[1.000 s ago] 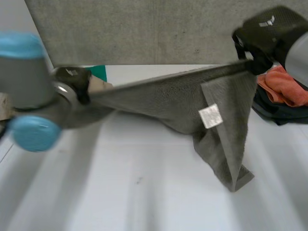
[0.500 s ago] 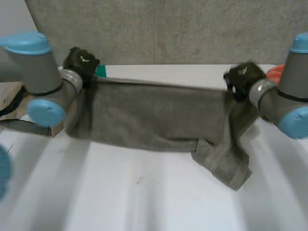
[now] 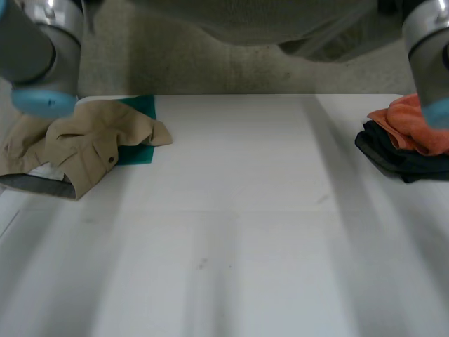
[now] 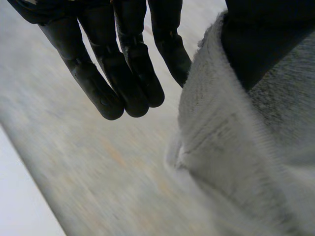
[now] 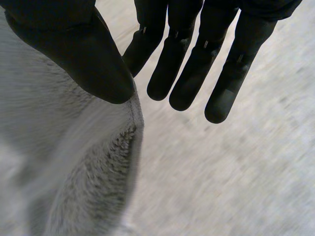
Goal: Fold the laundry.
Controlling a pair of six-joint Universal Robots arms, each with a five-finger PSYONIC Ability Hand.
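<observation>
A grey towel [image 3: 280, 21] hangs high above the white table [image 3: 231, 232], with just its lower edge in the head view. My left arm [image 3: 35, 49] and right arm [image 3: 428, 49] are raised at either side of it. In the left wrist view the towel's hemmed edge [image 4: 236, 147] is pinned under the thumb [image 4: 256, 44] of my left hand [image 4: 123, 73], whose fingers point straight out beside the cloth. In the right wrist view my right hand [image 5: 197, 64] has its thumb [image 5: 74, 49] pressed on the towel's edge [image 5: 59, 162], fingers straight.
A tan garment [image 3: 84, 140] lies crumpled over a green cloth [image 3: 140, 133] at the table's left edge. An orange cloth [image 3: 414, 126] sits on a dark pile [image 3: 400, 158] at the right edge. A grey wall stands behind the table.
Both hands have risen with the towel stretched between them. It hung low over the table before; now it is lifted clear, mostly above the head view.
</observation>
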